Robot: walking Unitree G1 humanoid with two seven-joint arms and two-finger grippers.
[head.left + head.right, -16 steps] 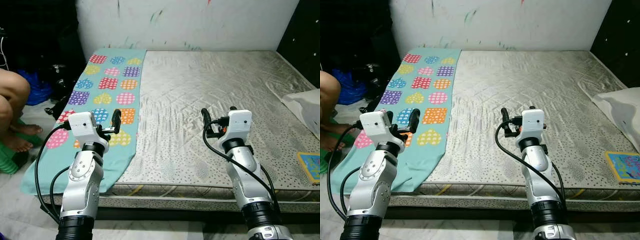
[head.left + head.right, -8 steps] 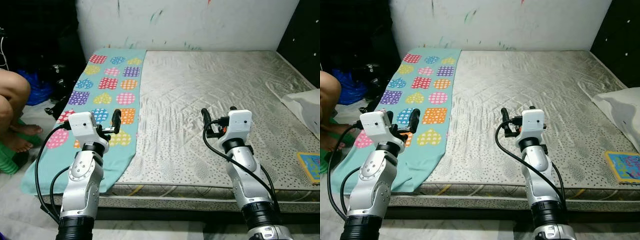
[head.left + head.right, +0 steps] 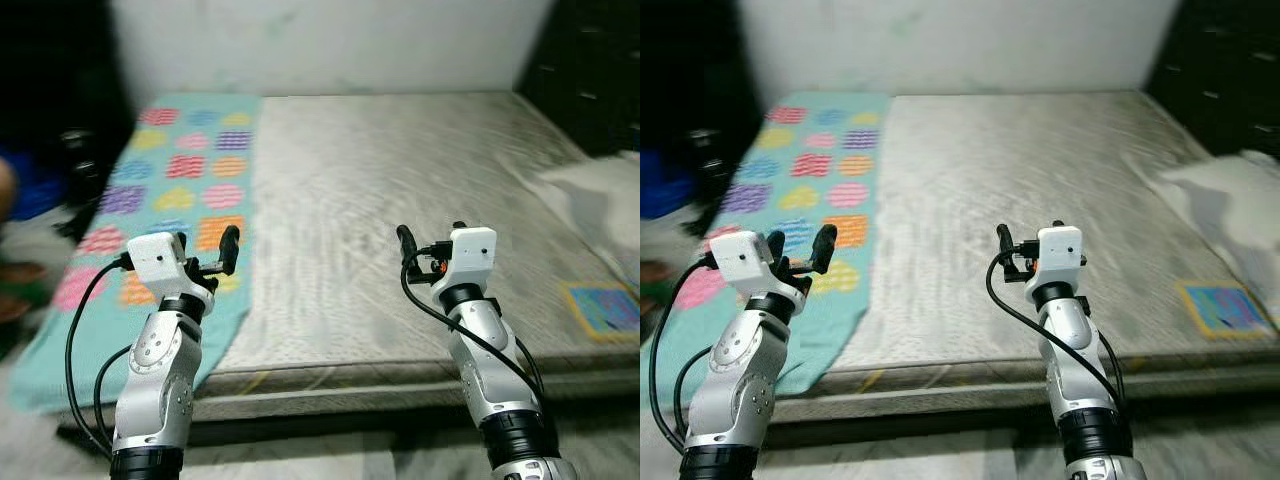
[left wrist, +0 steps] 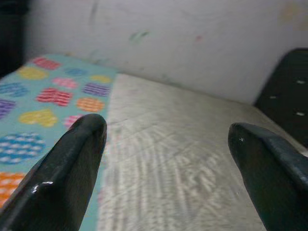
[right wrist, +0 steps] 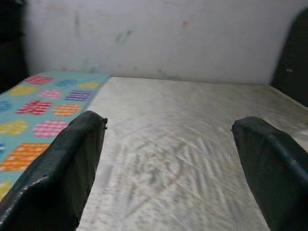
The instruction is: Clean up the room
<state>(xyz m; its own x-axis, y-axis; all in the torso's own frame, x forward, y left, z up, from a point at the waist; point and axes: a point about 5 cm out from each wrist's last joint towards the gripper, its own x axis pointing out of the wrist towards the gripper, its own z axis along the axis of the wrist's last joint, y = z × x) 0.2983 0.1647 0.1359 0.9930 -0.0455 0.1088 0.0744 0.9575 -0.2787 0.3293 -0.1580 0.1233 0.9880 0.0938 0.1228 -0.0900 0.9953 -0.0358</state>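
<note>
With nothing held, the left gripper (image 3: 228, 250) and right gripper (image 3: 405, 245) are kept spread wide at the lower frame, so the teal blanket (image 3: 175, 190) at the mattress's (image 3: 400, 180) left probably gets reached for next.

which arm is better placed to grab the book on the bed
Right. The book lies at the mattress edge on the robot's right, nearer the right end effector, which is open. The left end effector hovers over the teal blanket.
</note>
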